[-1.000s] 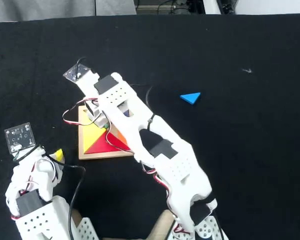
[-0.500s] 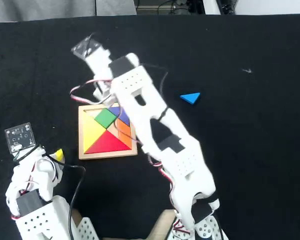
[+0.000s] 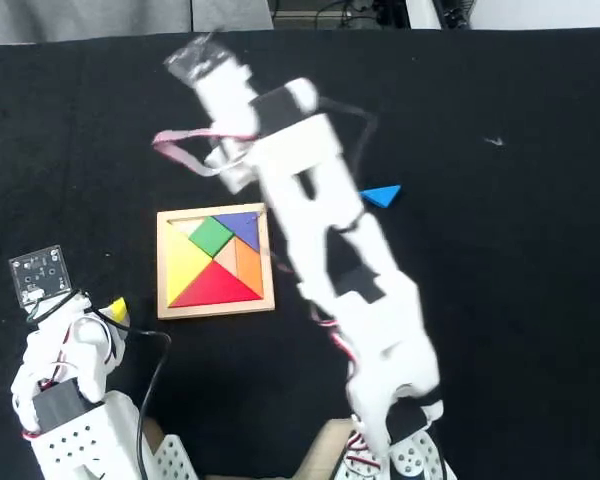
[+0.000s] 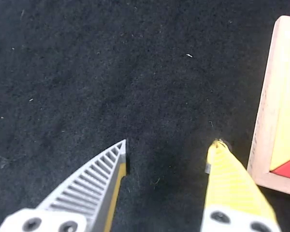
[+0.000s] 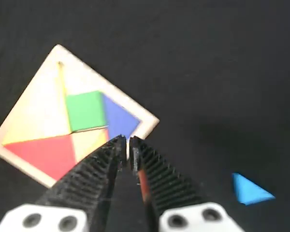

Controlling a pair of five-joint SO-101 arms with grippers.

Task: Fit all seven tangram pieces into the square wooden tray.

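- One small light-blue triangle (image 3: 381,195) lies loose on the black table (image 3: 500,300), well apart from the tray, off its far right corner in the high view.
- The square wooden tray (image 3: 164,265) lies flat in the left half of the table. It holds a yellow triangle (image 3: 184,270) on its left, a red triangle (image 3: 218,289) along its near edge, a green square (image 3: 211,236), a dark blue triangle (image 3: 243,224) at the far right corner and an orange piece (image 3: 249,264) on the right.
- A pale patch in the tray's far left corner could be a piece or bare wood; I cannot tell which.
- The right gripper (image 5: 125,145) hangs above the table just past the tray's far edge, its fingers pressed together with nothing between them.
- The left gripper (image 4: 169,145) sits low over the table beside the tray's near left corner, jaws spread wide and empty.
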